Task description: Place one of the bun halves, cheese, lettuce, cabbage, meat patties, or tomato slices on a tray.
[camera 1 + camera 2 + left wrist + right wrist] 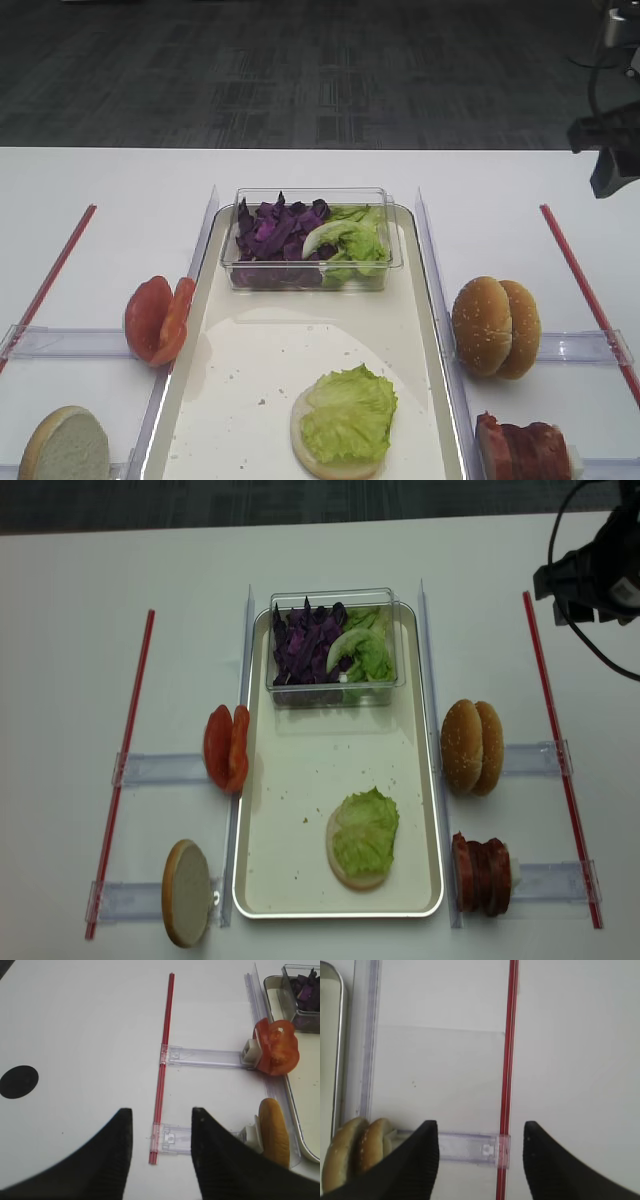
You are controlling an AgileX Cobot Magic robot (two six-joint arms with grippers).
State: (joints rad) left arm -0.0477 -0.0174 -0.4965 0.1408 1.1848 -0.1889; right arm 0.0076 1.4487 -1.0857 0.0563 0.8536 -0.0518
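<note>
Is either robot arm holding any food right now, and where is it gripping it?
No. Both the right end effector and left end effector are open and empty.

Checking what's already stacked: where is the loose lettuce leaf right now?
In the high view the lettuce leaf lies on a pale bun half at the near end of the tray, with the meat patties off to its right.

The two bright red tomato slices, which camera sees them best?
The exterior high realsense view: the two bright red tomato slices stand clear, whole and sharp. The other exterior high view shows them lower-angled; the left wrist view, glary; the right wrist view, none.
</note>
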